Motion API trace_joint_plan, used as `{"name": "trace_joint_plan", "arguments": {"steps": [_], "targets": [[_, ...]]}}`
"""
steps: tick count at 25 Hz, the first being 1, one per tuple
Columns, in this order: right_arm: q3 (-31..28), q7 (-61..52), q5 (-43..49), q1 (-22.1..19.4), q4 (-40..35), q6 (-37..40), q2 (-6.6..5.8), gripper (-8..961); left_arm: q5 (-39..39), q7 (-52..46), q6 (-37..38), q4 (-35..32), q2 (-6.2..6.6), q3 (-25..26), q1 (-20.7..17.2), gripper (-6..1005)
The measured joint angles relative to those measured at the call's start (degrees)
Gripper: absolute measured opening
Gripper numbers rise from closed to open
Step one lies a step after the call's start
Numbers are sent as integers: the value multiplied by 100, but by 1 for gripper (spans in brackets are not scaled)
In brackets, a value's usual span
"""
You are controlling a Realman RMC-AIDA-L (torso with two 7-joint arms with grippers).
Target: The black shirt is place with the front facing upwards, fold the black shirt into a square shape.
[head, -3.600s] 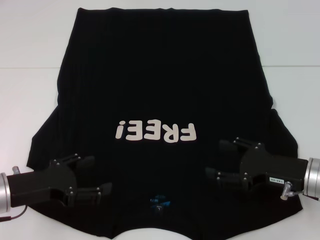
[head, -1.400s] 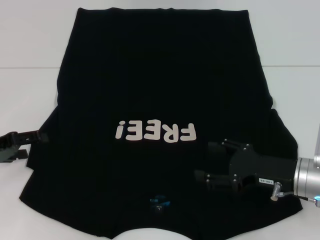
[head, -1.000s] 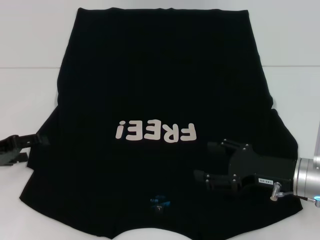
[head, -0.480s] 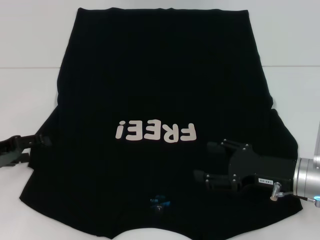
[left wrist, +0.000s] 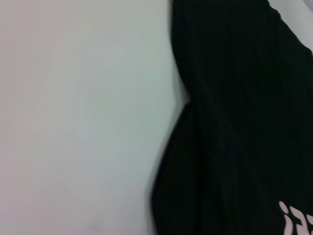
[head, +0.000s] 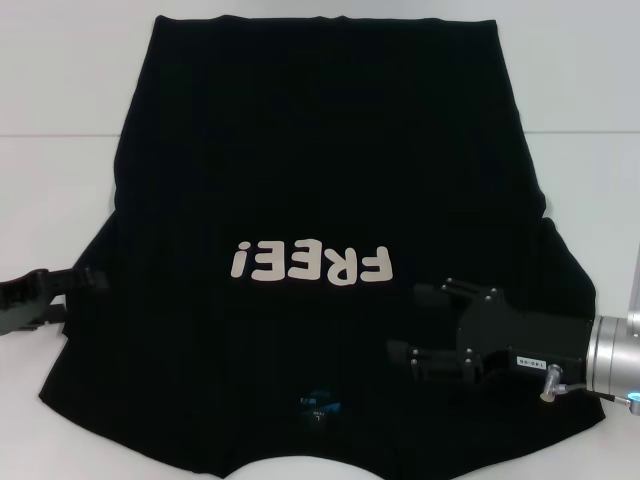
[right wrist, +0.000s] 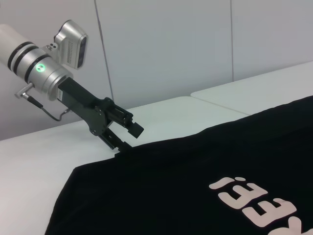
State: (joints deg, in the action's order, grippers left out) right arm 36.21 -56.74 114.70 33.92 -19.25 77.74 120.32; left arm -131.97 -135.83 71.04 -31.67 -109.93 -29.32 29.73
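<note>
The black shirt (head: pixel 320 150) lies spread flat on the white table (head: pixel 50 80), front up, and much of it also shows in the left wrist view (left wrist: pixel 234 122). Its off-white "FREE!" lettering (head: pixel 310 265) reads upside down to me. The small blue neck label (head: pixel 320 408) is at the near edge. My left gripper (head: pixel 78 296) sits low at the outer edge of the left sleeve. In the right wrist view the left gripper (right wrist: pixel 128 137) is open, its lower finger touching the fabric edge. My right gripper (head: pixel 412 325) hovers open over the shirt's near right part, holding nothing.
White table surface surrounds the shirt, with a seam line (head: pixel 50 135) running across at the far side. A pale wall (right wrist: pixel 171 44) rises behind the table in the right wrist view.
The left gripper left the shirt's near left part, pulled out past the left sleeve, then crept back rightward to the sleeve edge. The right gripper shifted slightly left, then stayed still.
</note>
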Motion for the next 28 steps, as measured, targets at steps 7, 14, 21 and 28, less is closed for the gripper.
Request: {"name": "trace_joint_plan", "arguments": {"steps": [7, 14, 21, 28], "targets": [[0, 2, 0, 7, 0, 5, 0, 914, -10, -22, -173, -24, 14, 2, -32, 939], [0, -4, 0, 20, 0, 5, 0, 915, -11, -25, -164, -4, 8, -124, 5, 939], [0, -12, 0, 43, 0, 7, 0, 914, -7, -42, -164, 2, -12, -213, 25, 937], [0, -12, 0, 49, 0, 17, 0, 915, 7, -45, -128, 9, -23, -219, 29, 936]]}}
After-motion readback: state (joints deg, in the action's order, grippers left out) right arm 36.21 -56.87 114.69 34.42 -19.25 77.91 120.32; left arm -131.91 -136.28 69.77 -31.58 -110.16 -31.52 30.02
